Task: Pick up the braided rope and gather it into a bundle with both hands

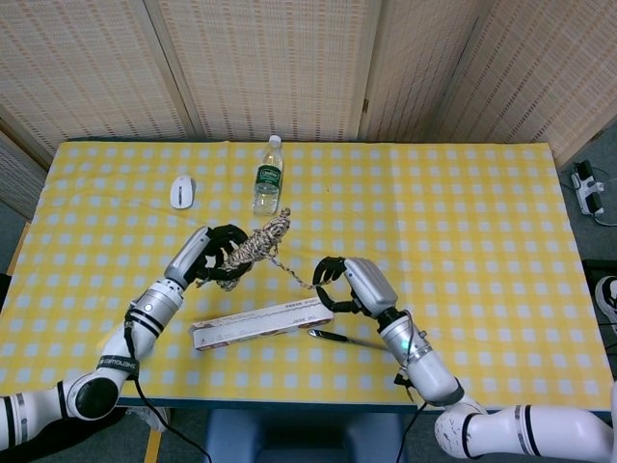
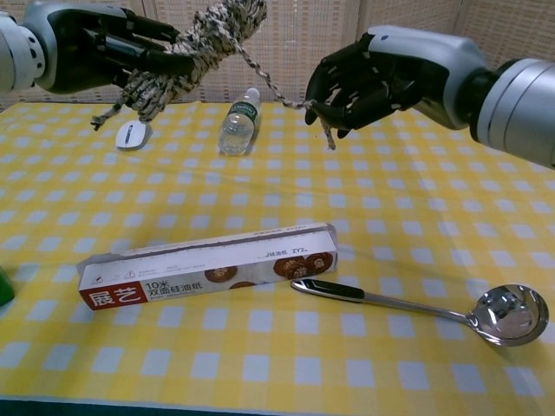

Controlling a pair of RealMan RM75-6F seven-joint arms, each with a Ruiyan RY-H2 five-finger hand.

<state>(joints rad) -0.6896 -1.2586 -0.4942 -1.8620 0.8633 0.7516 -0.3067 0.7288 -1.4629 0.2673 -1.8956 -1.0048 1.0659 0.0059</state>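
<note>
The braided rope is a mottled beige-and-brown bundle held in the air above the table. My left hand grips the coiled bulk of it, with loose ends dangling at the left. A single taut strand runs from the bundle down to my right hand, which pinches the strand's end; a short tail hangs below its fingers. The two hands are apart, the left one higher in the chest view.
A long foil box lies on the yellow checked table below the hands, with a metal spoon beside it. A water bottle and a white mouse lie farther back. A yellow container sits at the front left.
</note>
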